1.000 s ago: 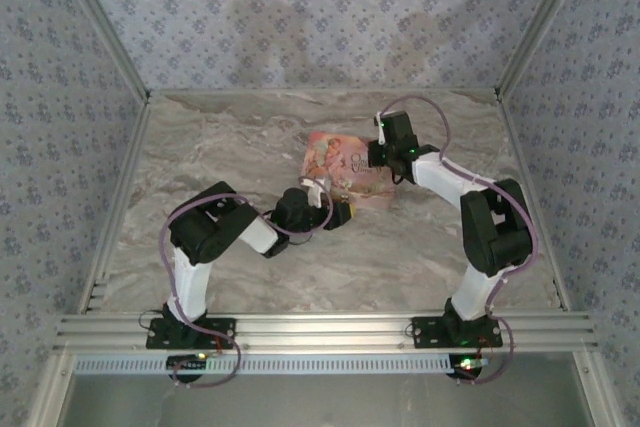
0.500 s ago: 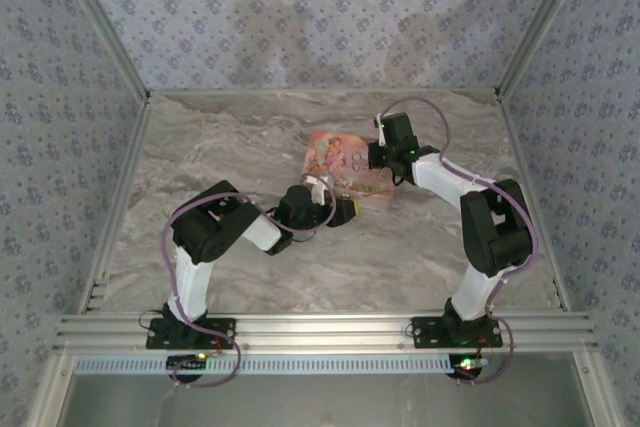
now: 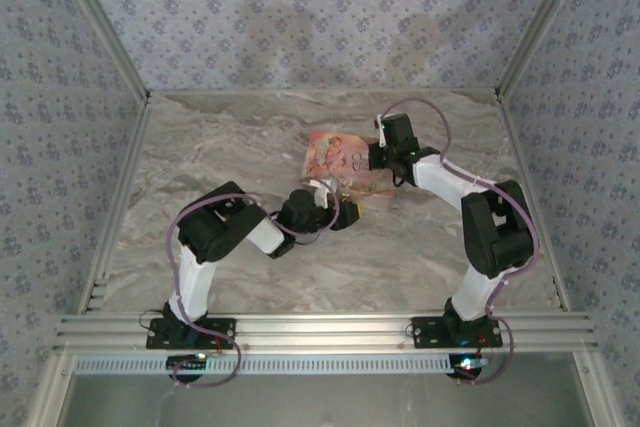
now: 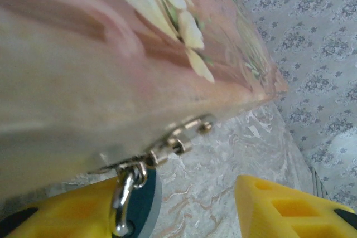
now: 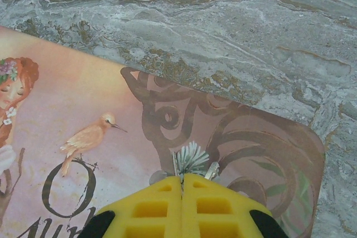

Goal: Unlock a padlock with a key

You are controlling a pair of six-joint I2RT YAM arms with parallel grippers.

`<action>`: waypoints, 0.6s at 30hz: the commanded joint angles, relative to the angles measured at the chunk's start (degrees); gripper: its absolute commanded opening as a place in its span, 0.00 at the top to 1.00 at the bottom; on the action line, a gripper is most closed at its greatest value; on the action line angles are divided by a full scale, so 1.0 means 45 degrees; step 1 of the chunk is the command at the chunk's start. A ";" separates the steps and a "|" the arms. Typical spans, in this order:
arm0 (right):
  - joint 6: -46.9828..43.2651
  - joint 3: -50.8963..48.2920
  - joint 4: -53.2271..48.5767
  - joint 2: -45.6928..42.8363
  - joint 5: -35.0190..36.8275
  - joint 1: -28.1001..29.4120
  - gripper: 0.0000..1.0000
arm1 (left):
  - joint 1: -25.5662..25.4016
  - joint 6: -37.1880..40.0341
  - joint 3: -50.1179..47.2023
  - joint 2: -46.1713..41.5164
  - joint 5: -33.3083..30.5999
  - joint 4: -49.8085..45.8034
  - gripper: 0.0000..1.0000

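Left arm is reaching in low across the marble desk (image 3: 230,137), and its left gripper (image 3: 345,212) sits right at the near edge of the pink picture book (image 3: 345,159) lying mid-desk. On the left wrist camera the book (image 4: 111,54) looms close and blurred, and under its edge a small silver clasp (image 4: 187,137) sticks out. Off that clasp hangs the padlock (image 4: 131,193), a silver shackle looped over a dark teal body. The left gripper (image 4: 178,193) has its yellow fingers (image 4: 279,207) standing apart. The padlock is just beside the left-hand one and well clear of the other, with bare desk (image 4: 223,154) showing in the gap. Nothing is pinched there.

Across the book, the right arm comes in from the far right side, with the right gripper (image 3: 383,175) down over the cover. The right wrist camera shows the right gripper (image 5: 182,179) with its yellow fingers (image 5: 150,210) pressed flat together, no gap between them. The tips rest at the printed cover (image 5: 111,137), near the bird and the dark swirling drawing. There are small metallic glints at the tips, and I cannot tell what they are. Grey veined desk (image 5: 223,26) lies beyond the book's rounded corner
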 commanded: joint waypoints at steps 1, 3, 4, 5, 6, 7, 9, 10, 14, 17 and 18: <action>-0.0148 -0.0122 -0.0170 -0.0343 -0.0077 -0.0067 1.00 | -0.0113 -0.0255 -0.0246 0.0280 -0.0296 0.0193 0.51; -0.0167 -0.0175 -0.0151 -0.0399 -0.0073 -0.0068 1.00 | -0.0035 -0.0231 -0.0413 0.0148 -0.0445 0.0183 0.53; -0.0167 -0.0198 -0.0150 -0.0428 -0.0085 -0.0070 1.00 | 0.0004 -0.0202 -0.0462 0.0070 -0.0469 0.0163 0.54; -0.0167 -0.0228 -0.0145 -0.0445 -0.0073 -0.0070 1.00 | 0.0039 -0.0196 -0.0501 0.0010 -0.0488 0.0111 0.55; -0.0167 -0.0254 -0.0121 -0.0463 -0.0102 -0.0089 1.00 | 0.0091 -0.0174 -0.0523 -0.0051 -0.0472 0.0060 0.55; -0.0162 -0.0273 -0.0112 -0.0471 -0.0105 -0.0089 1.00 | 0.0117 -0.0145 -0.0568 -0.0130 -0.0520 -0.0002 0.56; -0.0148 -0.0296 -0.0105 -0.0483 -0.0124 -0.0089 1.00 | 0.0210 -0.0086 -0.0619 -0.0266 -0.0514 -0.0115 0.57; -0.0148 -0.0315 -0.0097 -0.0486 -0.0125 -0.0102 1.00 | 0.0255 -0.0092 -0.0679 -0.0311 -0.0513 -0.0120 0.57; -0.0094 -0.0357 -0.0059 -0.0455 -0.0164 -0.0088 1.00 | 0.0410 -0.0112 -0.0776 -0.0436 -0.0447 -0.0107 0.62; -0.0089 -0.0385 -0.0029 -0.0459 -0.0192 -0.0090 1.00 | 0.0510 -0.0111 -0.0851 -0.0527 -0.0399 -0.0121 0.63; -0.0089 -0.0395 -0.0028 -0.0468 -0.0183 -0.0080 1.00 | 0.0526 -0.0077 -0.0837 -0.0547 -0.0343 -0.0147 0.64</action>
